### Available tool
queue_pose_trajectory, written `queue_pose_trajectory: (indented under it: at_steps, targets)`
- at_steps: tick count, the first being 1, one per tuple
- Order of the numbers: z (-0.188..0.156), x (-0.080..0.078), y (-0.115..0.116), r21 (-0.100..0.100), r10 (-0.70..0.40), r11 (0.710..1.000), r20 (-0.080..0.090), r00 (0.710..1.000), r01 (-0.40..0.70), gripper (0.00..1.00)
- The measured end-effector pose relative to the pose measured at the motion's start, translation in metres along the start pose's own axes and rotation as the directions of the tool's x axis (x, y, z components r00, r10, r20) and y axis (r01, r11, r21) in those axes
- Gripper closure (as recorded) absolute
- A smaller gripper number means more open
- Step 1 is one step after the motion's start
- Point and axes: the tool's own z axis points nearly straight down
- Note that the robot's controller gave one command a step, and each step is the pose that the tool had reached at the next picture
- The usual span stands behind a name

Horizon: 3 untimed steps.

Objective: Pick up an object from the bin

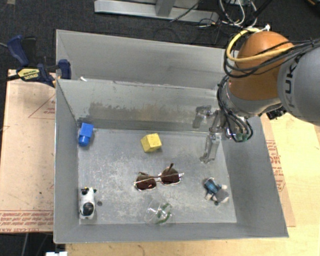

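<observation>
Claw (208, 153) hangs from the arm (311, 80) that enters from the right, below the orange wrist cover (260, 66) and its yellow cables. It sits low over the right part of the grey metal bin (150, 105), close to the back wall, above bare floor. How far it is open cannot be told from this angle, nor whether it has hold of anything.

6 loose objects lie on the bin floor, all apart from one another.

1. Blue-and-white toy figure (215, 191): right side, toward the front. It is the object nearest the claw, lying just in front of it and not touching it.
2. Yellow block (151, 143): centre of the floor toward the back, left of the claw and clear of it, lying flat, turned a little.
3. Sunglasses (158, 179) with brown lenses: centre, in front of the yellow block, 1 temple arm sticking up.
4. Blue block (85, 134): back left corner, near the left wall.
5. Black-and-white toy (87, 203): front left corner, well apart from the claw.
6. Clear, faintly greenish object (159, 213): front centre, just in front of the sunglasses; its kind cannot be made out.
</observation>
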Motion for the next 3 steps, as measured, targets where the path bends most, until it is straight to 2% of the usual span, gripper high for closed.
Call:
queue_pose_trajectory:
  at_steps: [1,2,3]
  targets:
    - [-0.005,-0.001,0.0,0.001,-0.001,1.0,0.007,1.0,0.001,0.0]
    - [0.041,0.013,0.031,0.002,-0.099,0.995,0.011,0.995,0.099,0.0]
    - [0.04,0.041,0.05,0.0,-0.273,0.962,0.001,0.962,0.273,0.0]
